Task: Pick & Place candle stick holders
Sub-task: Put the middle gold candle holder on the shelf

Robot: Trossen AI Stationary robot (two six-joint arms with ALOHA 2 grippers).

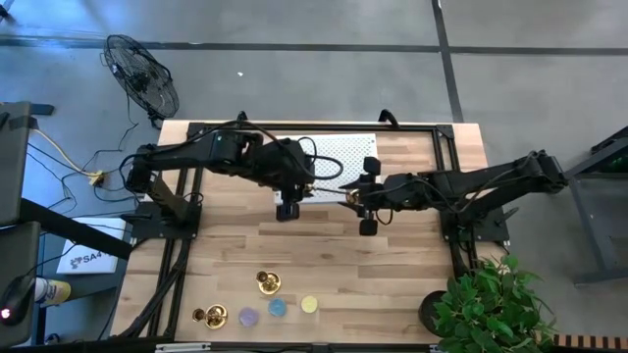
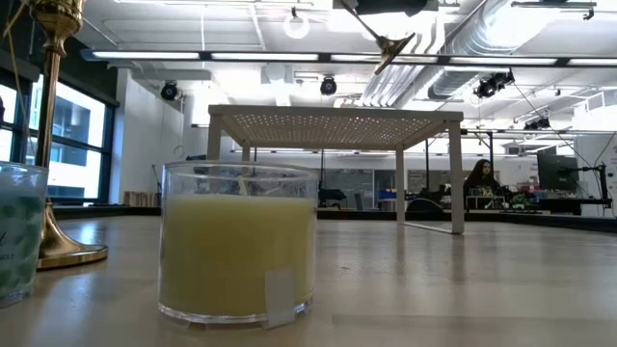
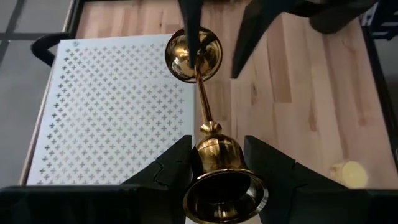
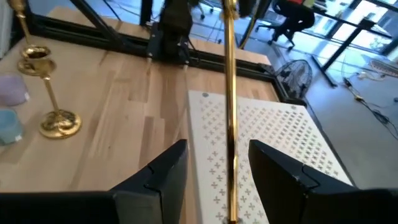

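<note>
Between the dark fingers of my left gripper (image 3: 217,163) sits the bell-shaped cup end of a tall candle stick holder (image 3: 204,106), polished brass, smooth and mirror-bright; the fingers pinch that cup from both sides. From it a slim round stem runs straight away from me to a rounded, flared base, where a dark finger of my right gripper (image 1: 365,196) crosses it. Seen past my right gripper's own fingers, the same thin gold stem passes between them; they stand spread either side of it, and I cannot tell whether they touch it. From above, the holder hangs tilted between my two grippers, over the middle of the table.

Just below it lies a white perforated metal shelf (image 3: 118,106), flat, punched with small crosses and standing on slim legs. Beneath that is the wooden table (image 1: 392,265), pale planks with visible grain.

Farther off, near the table's front edge, a second tall brass holder (image 4: 51,93) stands upright on its round foot. Near it are a low brass holder (image 1: 211,316) and three round candles, purple (image 1: 248,317), blue (image 1: 277,307) and pale yellow in clear glass (image 2: 237,253).
</note>
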